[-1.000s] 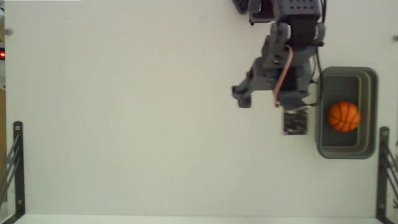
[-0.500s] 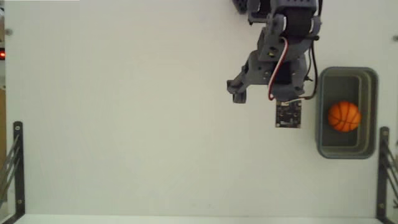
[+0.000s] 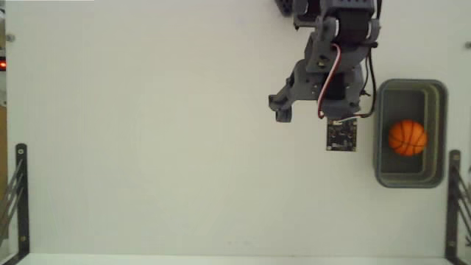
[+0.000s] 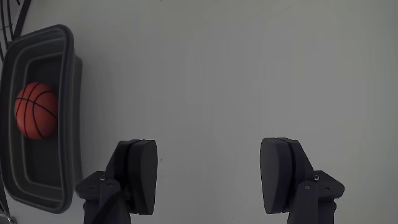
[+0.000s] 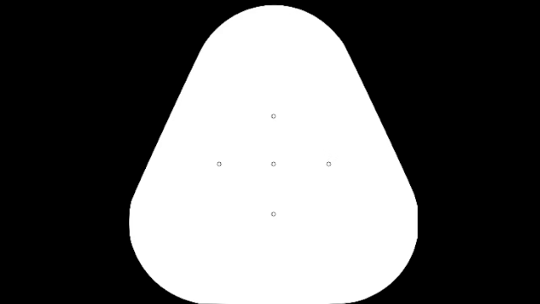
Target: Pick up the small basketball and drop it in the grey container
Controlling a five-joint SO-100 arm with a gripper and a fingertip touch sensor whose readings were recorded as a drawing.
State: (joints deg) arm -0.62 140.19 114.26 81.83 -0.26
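Inside one grey container sits one small basketball — fingers spread, empty.

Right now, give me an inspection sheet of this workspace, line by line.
Surface: plain white table, bare.
Job's things: small basketball lies inside the grey container at the right edge of the fixed view.
Clutter: nothing seen.
Claw: the claw is open and empty over bare table, beside the container, not above it.
Cables: a red-and-white wire runs along the arm; a black cable hangs beside it.
Surroundings: black metal brackets at the lower left and right edges; a small red light at the left edge.
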